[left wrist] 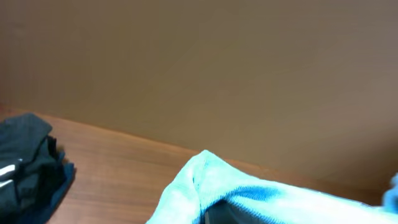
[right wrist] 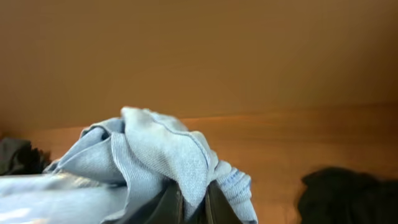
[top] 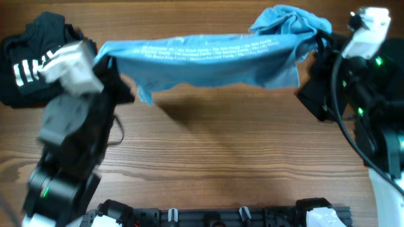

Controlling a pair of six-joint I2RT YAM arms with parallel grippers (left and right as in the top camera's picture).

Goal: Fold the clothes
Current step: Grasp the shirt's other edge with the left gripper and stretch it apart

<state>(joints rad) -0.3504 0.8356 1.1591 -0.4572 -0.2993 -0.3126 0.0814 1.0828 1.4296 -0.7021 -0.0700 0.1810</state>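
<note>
The blue shirt (top: 208,60) hangs in the air over the table (top: 221,157). It is pulled out long between the two claws, with lines of pale words along its top edge. Its bottom edge droops in the middle and it throws a shadow on the wood.

The left claw (top: 106,62) is clenched on the left end of the shirt. The right claw (right wrist: 191,205) is clenched on the right end, where the cloth is bunched up in a thick lump over its fingers.

I think the shirt is very light and very soft. It sags and wrinkles wherever nothing holds it, so it will not keep a shape by itself. It does not look slippery, and it cannot break. Pinching an edge or a corner looks like the best way to hold it, one claw at each end, so the cloth spreads flat. The lump at the right end may be a poor grip for that, since many layers are caught together there.

Counting: one blue shirt. One black heap (top: 31,57) of clothes with white marks lies at the far left of the table; I cannot tell if it is one piece or more. Two claws, both gripping.
</note>
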